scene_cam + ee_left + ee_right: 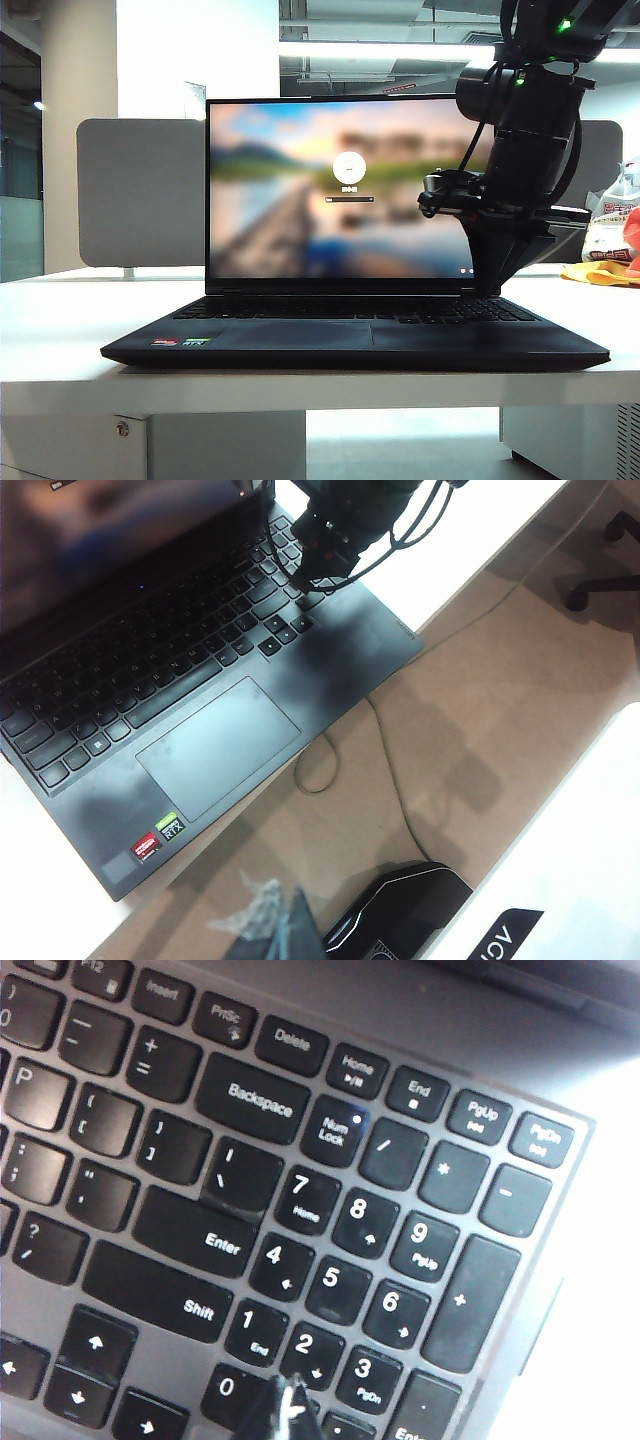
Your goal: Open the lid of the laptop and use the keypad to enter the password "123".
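Laptop (355, 345) lid (340, 185) already up; we see right end effector (283, 1403) closed, tip over keypad (330, 1270) key 2. Left end effector closed, unseen. Password unfinished, we judge.

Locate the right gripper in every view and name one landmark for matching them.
Exterior view: the shut right gripper is right of centre, tips down at the black laptop keypad's right end.
Left wrist view: upper centre, over the numeric block.
Right wrist view: bottom edge, below the 2 key.
Shared landmark: the keypad.
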Available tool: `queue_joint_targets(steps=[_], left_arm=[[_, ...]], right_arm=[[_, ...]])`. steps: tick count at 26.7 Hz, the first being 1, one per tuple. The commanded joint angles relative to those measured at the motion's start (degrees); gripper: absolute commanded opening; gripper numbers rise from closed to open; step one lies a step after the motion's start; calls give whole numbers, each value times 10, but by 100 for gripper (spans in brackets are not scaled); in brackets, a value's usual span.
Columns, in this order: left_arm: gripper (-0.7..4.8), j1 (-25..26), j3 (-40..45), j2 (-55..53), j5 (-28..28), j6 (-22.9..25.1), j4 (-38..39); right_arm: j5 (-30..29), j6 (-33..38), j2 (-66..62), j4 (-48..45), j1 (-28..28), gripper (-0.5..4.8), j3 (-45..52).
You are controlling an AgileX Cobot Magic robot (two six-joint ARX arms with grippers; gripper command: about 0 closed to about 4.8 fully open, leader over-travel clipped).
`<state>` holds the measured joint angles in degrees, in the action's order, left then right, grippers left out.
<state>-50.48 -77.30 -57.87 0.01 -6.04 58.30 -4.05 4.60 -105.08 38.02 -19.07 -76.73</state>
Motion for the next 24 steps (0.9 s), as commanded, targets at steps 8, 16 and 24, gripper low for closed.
queue_joint_targets(steps=[8,16,24], left_arm=[[-6,0,-3,3,17,0,3],[-6,0,-3,3,17,0,3],[-6,0,-3,3,28,-3,3]], right_arm=[[9,-1,-28,1,1,-2,0],[26,-2,19,-21,2,-2,-1],[29,-2,26,-3,16,-2,2]])
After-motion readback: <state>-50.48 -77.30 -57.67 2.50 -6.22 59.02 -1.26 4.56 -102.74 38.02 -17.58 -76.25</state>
